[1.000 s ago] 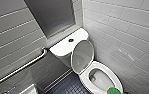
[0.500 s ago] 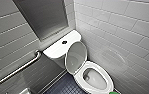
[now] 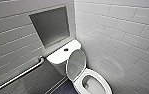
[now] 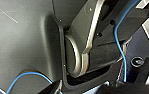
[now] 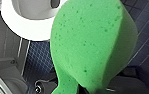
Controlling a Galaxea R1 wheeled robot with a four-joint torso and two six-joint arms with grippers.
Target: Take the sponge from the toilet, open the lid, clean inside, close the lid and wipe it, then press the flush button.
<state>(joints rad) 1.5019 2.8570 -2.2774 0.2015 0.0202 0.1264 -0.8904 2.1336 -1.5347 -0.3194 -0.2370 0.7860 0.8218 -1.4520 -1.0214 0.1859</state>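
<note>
The right gripper (image 5: 90, 89) has its jaws clamped on the narrow end of the sponge (image 5: 90, 42), near the toilet (image 3: 100, 76) rim, with blue floor (image 5: 38, 58) behind. The lid (image 3: 76, 63) stands up, hiding nothing of the flush button (image 3: 66, 49). A rail (image 3: 20, 75) runs alongside.

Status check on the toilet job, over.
Right gripper clamped on sponge. Toilet lid up, bowl exposed. Nothing in the way of the bowl.

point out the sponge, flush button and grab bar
sponge (image 5: 90, 42), right wrist view, middle of its green face
flush button (image 3: 66, 49), head view, its dark centre
grab bar (image 3: 17, 75), head view, midway along its length
</note>
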